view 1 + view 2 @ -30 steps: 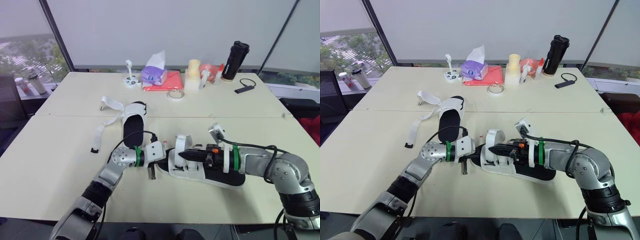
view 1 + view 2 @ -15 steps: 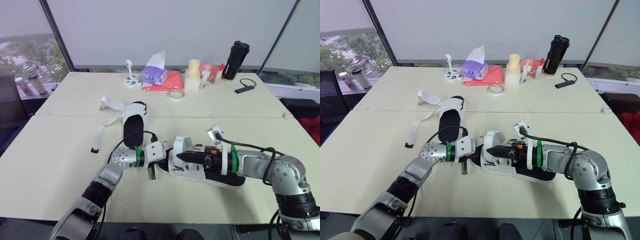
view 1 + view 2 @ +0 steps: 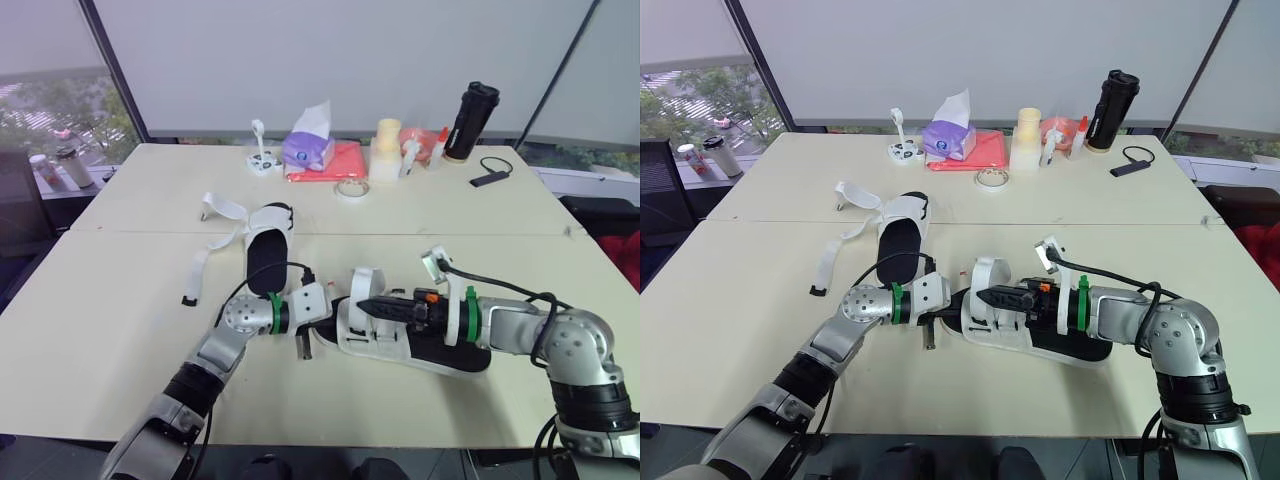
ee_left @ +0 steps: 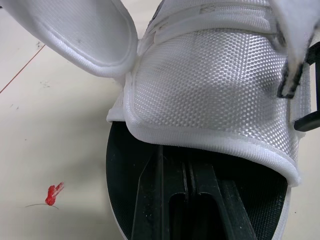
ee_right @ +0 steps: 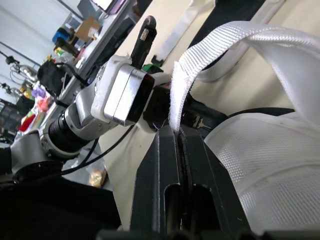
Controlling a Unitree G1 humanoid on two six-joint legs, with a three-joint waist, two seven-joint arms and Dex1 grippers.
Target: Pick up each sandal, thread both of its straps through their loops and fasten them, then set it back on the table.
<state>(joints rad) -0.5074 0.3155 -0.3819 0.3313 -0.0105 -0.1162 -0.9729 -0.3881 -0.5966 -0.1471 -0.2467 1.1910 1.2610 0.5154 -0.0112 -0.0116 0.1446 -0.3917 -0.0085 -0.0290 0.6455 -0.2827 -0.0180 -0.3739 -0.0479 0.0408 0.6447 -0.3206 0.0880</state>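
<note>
The white-mesh, black-soled sandal (image 3: 400,338) lay on the pale worktop (image 3: 120,330) between both arms. The right end effector (image 5: 178,131) pinched its limp white webbing strap (image 5: 215,50). The left end effector (image 4: 184,170), pressed together, sat at the toe. The upper looked light and floppy, so the stiff sole seemed the safer hold.

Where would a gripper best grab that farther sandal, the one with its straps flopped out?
Probably the far sandal by the near end of its black sole, pinching the rim from the robot's right. It lies flat, and its loose straps sprawl to the left.
</note>
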